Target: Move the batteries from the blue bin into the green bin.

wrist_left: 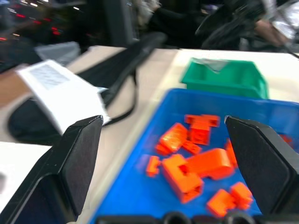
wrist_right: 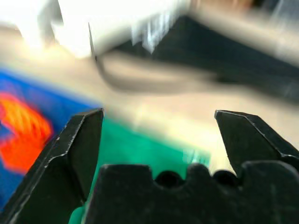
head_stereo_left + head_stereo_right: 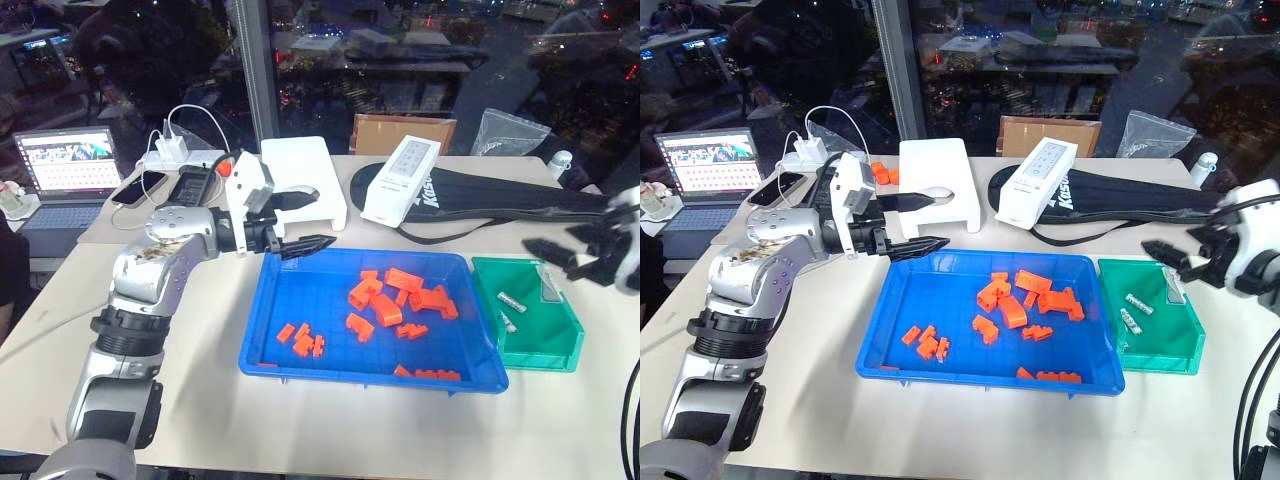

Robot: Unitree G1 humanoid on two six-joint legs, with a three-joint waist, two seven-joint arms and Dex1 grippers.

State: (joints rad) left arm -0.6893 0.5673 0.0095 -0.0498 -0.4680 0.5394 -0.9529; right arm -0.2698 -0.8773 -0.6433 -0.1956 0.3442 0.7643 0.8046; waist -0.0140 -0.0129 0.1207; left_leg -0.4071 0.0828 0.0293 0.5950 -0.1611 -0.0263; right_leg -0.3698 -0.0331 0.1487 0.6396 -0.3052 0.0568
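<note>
Head view shows 2 batteries [image 3: 1131,310] inside the green bin [image 3: 1170,347].

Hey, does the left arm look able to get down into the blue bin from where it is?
Probably yes: the left gripper hangs open over the blue bin's far-left corner, with nothing between.

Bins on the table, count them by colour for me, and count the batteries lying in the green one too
Blue bin: 1
Green bin: 1
Batteries in the green bin: 2, lying side by side on its floor
Total: 2 bins, 2 batteries, 4 things
</note>
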